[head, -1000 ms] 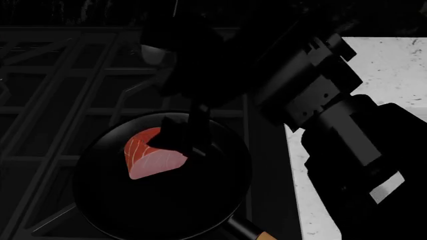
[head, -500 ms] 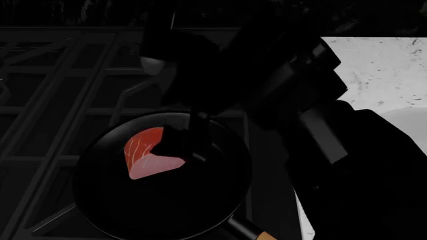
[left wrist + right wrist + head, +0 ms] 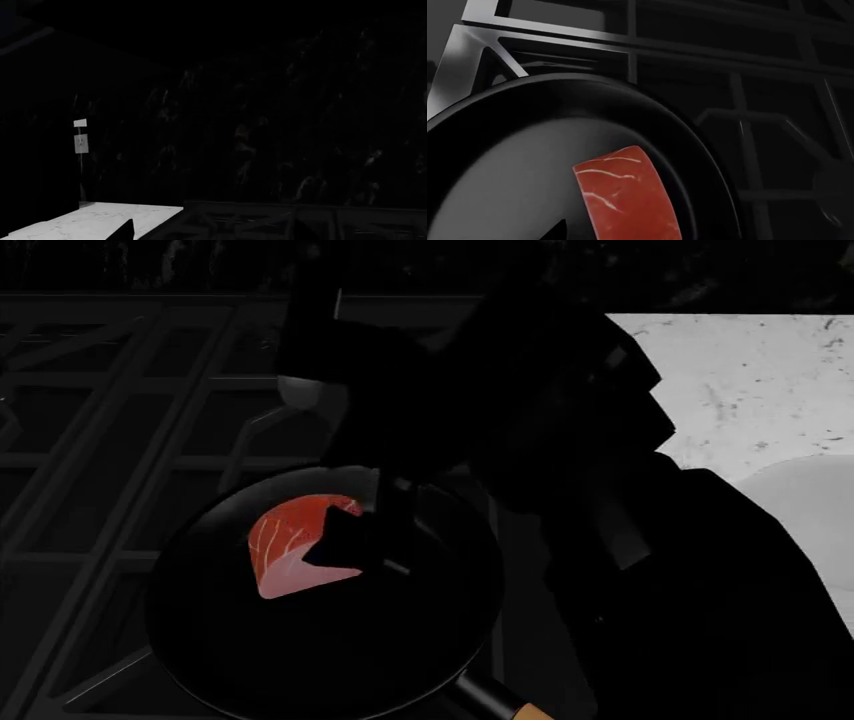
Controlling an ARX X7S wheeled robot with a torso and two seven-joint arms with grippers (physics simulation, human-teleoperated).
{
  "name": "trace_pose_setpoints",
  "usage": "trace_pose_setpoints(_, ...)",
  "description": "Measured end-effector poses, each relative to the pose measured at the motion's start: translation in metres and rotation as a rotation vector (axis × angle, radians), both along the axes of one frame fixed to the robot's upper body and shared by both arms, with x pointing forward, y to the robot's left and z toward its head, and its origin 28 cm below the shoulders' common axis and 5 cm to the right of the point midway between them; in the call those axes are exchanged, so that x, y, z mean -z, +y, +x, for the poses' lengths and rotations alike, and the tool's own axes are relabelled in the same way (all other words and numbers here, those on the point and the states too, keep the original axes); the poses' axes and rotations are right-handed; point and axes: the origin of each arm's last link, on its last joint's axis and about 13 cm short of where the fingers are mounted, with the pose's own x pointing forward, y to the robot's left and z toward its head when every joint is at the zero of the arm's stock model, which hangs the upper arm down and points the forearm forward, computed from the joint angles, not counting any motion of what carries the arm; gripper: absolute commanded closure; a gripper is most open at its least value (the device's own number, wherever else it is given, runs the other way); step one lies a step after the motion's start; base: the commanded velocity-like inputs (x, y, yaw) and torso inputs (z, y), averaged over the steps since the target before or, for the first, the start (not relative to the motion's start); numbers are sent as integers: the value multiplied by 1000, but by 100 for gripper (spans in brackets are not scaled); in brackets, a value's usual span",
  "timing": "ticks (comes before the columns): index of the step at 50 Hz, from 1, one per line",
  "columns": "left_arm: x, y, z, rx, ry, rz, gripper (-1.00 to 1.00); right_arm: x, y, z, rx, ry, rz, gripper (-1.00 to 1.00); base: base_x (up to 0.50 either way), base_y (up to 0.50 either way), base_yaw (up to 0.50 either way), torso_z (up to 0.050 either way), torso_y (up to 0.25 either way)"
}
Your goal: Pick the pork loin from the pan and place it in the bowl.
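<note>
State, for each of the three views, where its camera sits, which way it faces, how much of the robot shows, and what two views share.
Head view: high on the robot, looking down at the pan; the right arm hides much of it.
Left wrist view: on the left arm, facing a dark wall; hardly any robot shows.
Right wrist view: on the right arm, close above the meat; only a dark tip shows.
Shared: head and right wrist views show pan and meat.

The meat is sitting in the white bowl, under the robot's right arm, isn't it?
Not quite. The meat is under the right arm, but it sits in the black pan, not the bowl. The head view shows it, and the right wrist view too.
</note>
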Motion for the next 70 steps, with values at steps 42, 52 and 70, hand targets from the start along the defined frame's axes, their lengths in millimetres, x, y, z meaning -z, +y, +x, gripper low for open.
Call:
trace_pose_setpoints(42,10,3,6,-4,18,-15,-100,14,1,0,15,19,-28,-100,0,0,0,0,0)
trace_pose_setpoints(52,12,3,8,-2,23,-18,-100,17,0,0,20,23,-34,-100,0,0,0,0,0)
trace_pose_setpoints(70,17,6,10,-7,35,-26,-100,21,1,0,20,23,-43,-100,0,0,0,0,0)
